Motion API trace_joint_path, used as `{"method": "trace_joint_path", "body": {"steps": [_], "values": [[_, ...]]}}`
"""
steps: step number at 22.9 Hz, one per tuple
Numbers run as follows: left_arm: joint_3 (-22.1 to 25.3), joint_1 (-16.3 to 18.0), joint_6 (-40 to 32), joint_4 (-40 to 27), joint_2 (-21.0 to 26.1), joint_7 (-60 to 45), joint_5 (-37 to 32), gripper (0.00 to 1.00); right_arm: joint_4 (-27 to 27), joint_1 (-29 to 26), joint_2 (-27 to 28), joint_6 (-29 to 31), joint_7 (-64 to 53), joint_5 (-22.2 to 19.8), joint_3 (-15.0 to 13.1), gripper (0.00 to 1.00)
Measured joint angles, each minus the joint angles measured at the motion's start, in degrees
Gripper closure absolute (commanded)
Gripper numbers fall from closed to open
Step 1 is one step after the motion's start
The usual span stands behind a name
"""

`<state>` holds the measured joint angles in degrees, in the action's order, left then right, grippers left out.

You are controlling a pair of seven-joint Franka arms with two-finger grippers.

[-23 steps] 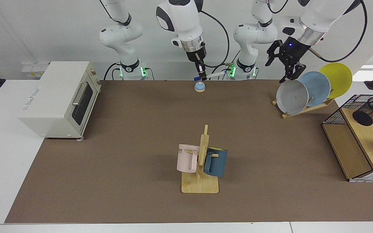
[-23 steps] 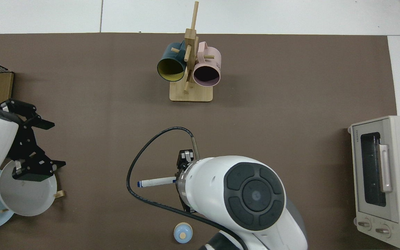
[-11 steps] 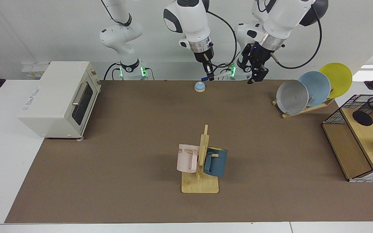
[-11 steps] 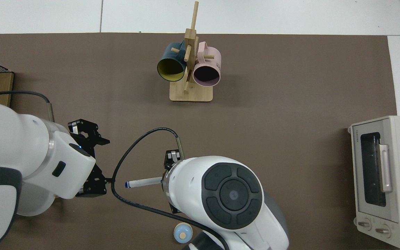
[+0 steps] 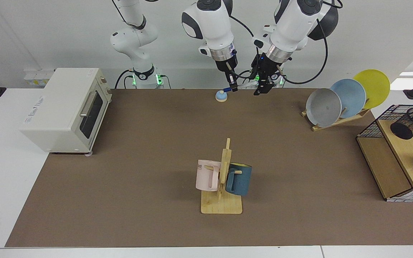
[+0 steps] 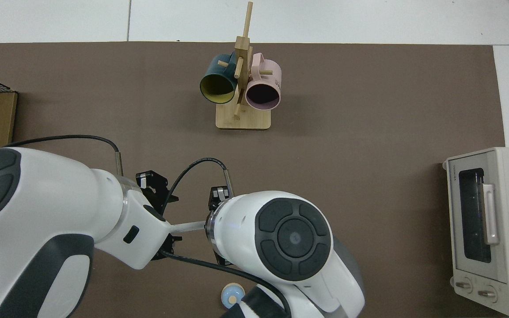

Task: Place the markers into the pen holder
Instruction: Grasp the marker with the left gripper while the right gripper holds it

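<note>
Handover geometry: the right claw (image 5: 232,87), closed on the slim white blue-capped marker (image 6: 188,227), holds it level above the worktop's far edge, its free end pointing at the adjacent left claw (image 5: 260,89), whose fingers are spread wide.

A white toaster oven (image 5: 65,109) sits at one end of the brown tabletop (image 5: 138,186). Mid-table, a wooden rack (image 5: 223,186) carries two mugs — pink (image 5: 207,175), blue (image 5: 239,178). Three plates — grey (image 5: 323,106), blue (image 5: 351,96), yellow (image 5: 374,87) — lean in a stand near a wire shelf (image 5: 389,165).
</note>
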<state>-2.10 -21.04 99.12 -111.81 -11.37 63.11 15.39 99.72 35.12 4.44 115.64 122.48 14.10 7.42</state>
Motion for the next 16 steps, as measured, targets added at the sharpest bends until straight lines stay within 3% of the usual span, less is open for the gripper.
{"method": "trace_joint_path", "body": {"steps": [12, 16], "values": [[-0.23, -2.15, 5.8, -1.49, 0.01, -3.9, 1.68, 0.45, -0.07, -0.09, 0.05, 0.0, 0.0, 0.0, -0.29, 1.0], [-0.24, -2.24, 5.81, -1.62, -0.02, -4.09, 1.79, 0.64, -0.09, -0.11, 0.09, 0.0, 0.0, 0.0, -0.36, 1.0]]}}
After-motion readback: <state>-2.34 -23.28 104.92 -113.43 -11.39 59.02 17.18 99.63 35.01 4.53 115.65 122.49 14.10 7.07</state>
